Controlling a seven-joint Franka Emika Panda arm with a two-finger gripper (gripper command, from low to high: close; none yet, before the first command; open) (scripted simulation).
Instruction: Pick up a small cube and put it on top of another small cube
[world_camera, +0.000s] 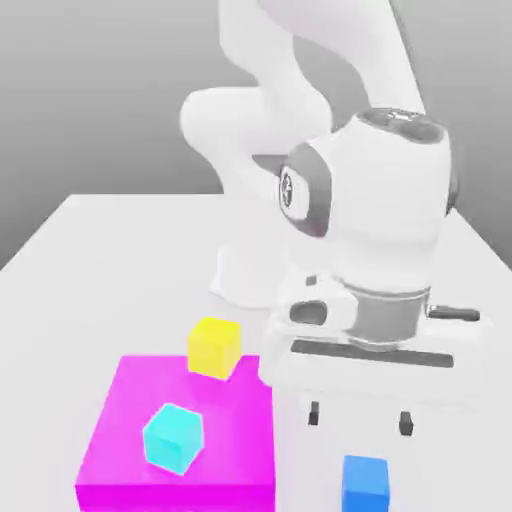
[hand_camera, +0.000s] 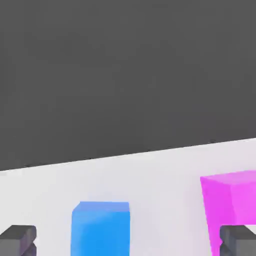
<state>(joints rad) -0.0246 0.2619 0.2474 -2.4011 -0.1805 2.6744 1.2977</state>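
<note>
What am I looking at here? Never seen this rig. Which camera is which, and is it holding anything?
It's a simulated white robot arm on a white table. The exterior view looks from off the arm; the hand view rides on the hand, looking past the fingertips. The pincer is open and empty, above the blue cube. A yellow cube sits at the magenta block's far edge; a cyan cube shows over the block.

open claw (world_camera: 360, 418) above blue cube (world_camera: 365, 484)
</note>
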